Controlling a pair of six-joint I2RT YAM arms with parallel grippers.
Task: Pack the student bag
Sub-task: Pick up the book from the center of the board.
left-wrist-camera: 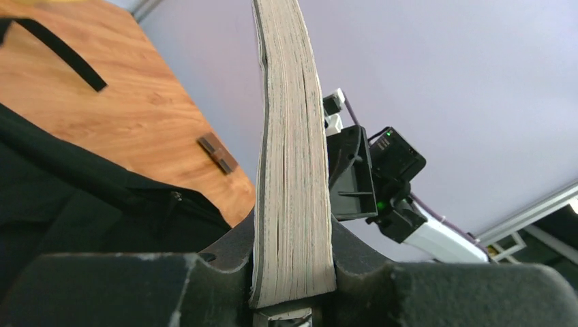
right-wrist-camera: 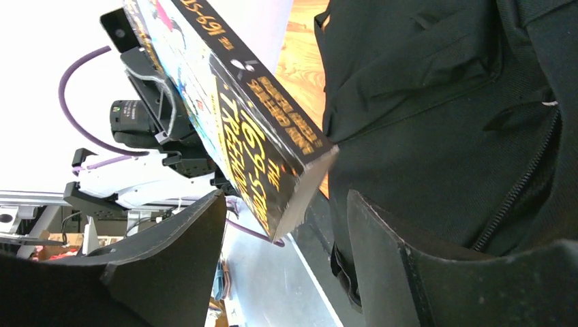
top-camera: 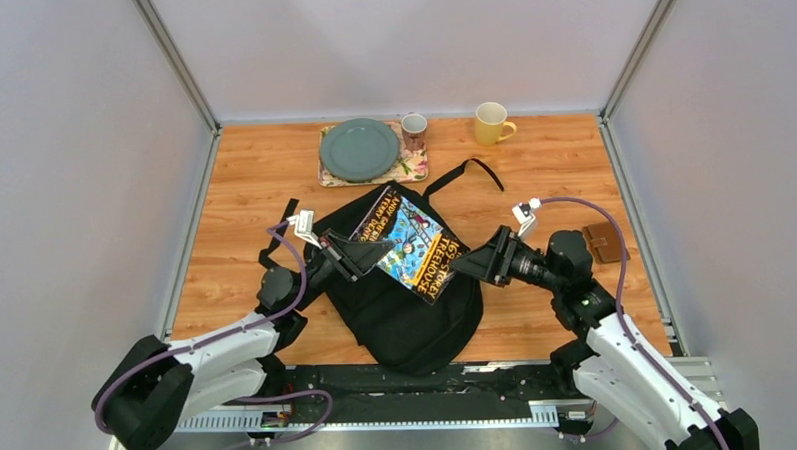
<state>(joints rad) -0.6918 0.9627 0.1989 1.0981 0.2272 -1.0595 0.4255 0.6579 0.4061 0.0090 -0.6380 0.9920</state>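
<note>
Top view, the book (top-camera: 407,243) lies cover up: yellow capitals down its short edge read "169-STOREY TREEHOUSE", and "TERRY DEN…" runs along the upper edge. In the right wrist view the cover shows close up, "169-STOREY TREEHOUSE" in orange, with "THE 169-ST" on the spine. The smaller author lines beside the title read "ANDY GRIFFITHS" and "TERRY DENTON".

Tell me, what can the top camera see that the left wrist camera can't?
Only the top camera shows the green plate, the whole yellow mug and the book's colourful cover. Only the left wrist camera shows the book's page edges up close, pinched in the left claw. Both show the black backpack, the brown wallet and the right claw.
</note>
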